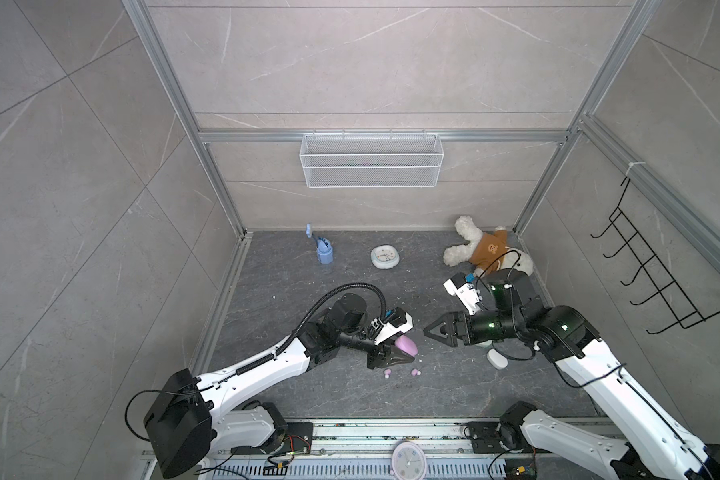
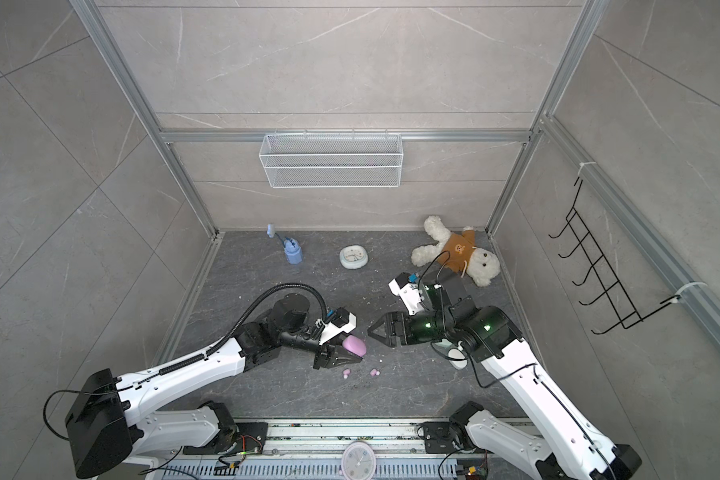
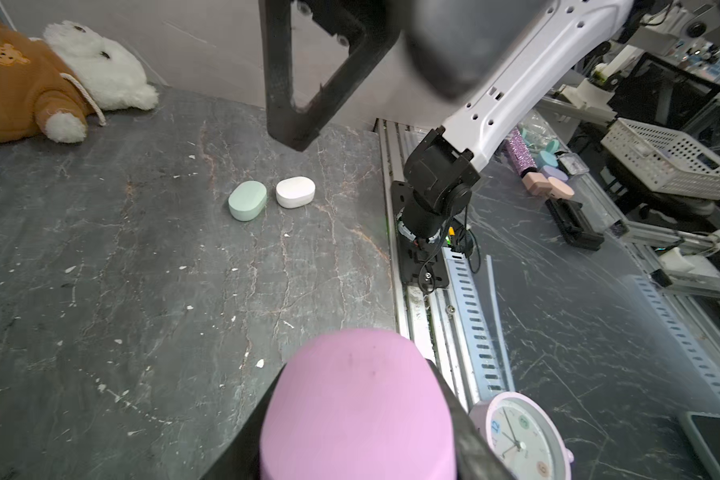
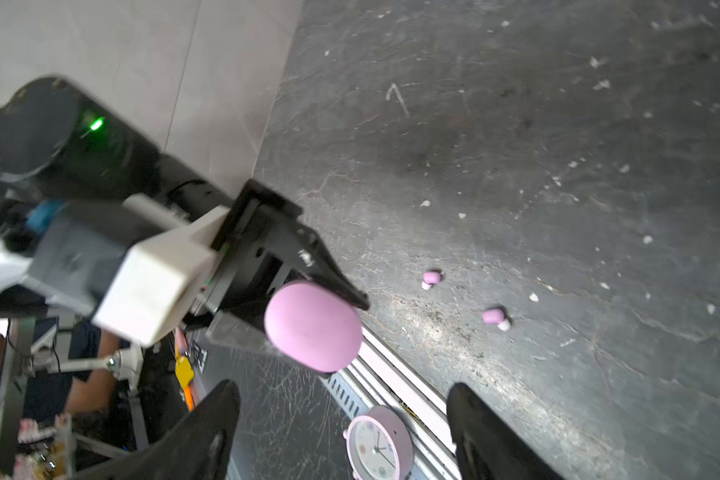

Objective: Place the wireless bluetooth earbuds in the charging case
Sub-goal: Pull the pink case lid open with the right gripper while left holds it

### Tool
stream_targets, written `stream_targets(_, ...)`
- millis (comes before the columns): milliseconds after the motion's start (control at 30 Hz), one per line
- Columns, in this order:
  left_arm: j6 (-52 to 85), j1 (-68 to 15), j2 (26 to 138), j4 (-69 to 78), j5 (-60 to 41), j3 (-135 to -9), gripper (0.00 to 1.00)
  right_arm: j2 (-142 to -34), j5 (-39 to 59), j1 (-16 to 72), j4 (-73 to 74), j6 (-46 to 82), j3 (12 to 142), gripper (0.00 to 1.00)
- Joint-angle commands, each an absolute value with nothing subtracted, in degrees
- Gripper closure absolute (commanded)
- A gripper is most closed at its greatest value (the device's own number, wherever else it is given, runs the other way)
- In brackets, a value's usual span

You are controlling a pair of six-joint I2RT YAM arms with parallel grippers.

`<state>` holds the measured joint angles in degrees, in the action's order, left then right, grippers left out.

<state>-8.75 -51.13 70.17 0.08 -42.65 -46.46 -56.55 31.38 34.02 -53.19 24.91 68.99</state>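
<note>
Right wrist view looks across the dark table (image 4: 516,124) at the left gripper (image 4: 308,324), whose black fingers are clamped on either side of a pink charging case (image 4: 313,326); the case is lifted clear of the table, and its smooth rounded shell looks shut. Two pink earbuds (image 4: 431,278) (image 4: 495,318), each with a white tip, lie loose on the table beside that gripper, apart from each other and touching nothing. Both top views show the same pair (image 1: 388,372) (image 1: 415,372) between the left gripper (image 1: 406,353) and the front rail (image 1: 391,432), with the held case (image 2: 355,345) above them. At the bottom of the right wrist view, the right gripper (image 4: 344,388) has its jaws spread wide with nothing between them, and in both top views it (image 1: 429,331) points toward the pink case from the right, close but not touching. From the left wrist, a mint green case (image 3: 247,200) and a white case (image 3: 295,191) sit side by side on the table, both shut, below the right arm. A plush bear (image 1: 485,249) lies in the far right corner, a small pale clock (image 1: 385,257) at the back, and a pink clock (image 1: 409,459) on the rail
</note>
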Motion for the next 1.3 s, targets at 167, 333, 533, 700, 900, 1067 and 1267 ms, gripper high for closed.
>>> stream_targets(167, -6.1, -51.2, 68.7, 0.9, -48.9, -49.2, 0.76, -58.2, 22.9, 43.4, -54.1, 18.7, 70.7, 0.21)
stream_targets(333, -6.0, -51.2, 68.4, 0.4, -49.1, -49.8, 0.76, -60.1, 20.2, 48.5, -52.5, 18.9, 70.2, 0.22)
stream_targets(533, -6.0, -51.2, 68.1, -0.2, -49.4, -50.4, 0.77, -61.5, 17.6, 49.8, -51.9, 19.2, 70.6, 0.22)
stream_targets(700, -6.3, -51.3, 67.9, -1.0, -49.5, -50.6, 0.78, -62.5, 16.7, 50.1, -51.4, 19.4, 70.6, 0.22)
stream_targets(900, -6.5, -51.3, 67.5, -1.4, -49.8, -50.6, 0.79, -63.6, 14.0, 50.5, -51.9, 19.4, 70.9, 0.22)
stream_targets(1067, -6.5, -51.3, 66.7, -1.5, -50.1, -50.5, 0.79, -63.7, 7.6, 50.6, -55.0, 20.0, 71.8, 0.23)
stream_targets(1267, -6.6, -51.3, 65.8, -2.0, -50.4, -50.2, 0.8, -63.1, 0.6, 50.5, -57.8, 21.1, 73.4, 0.22)
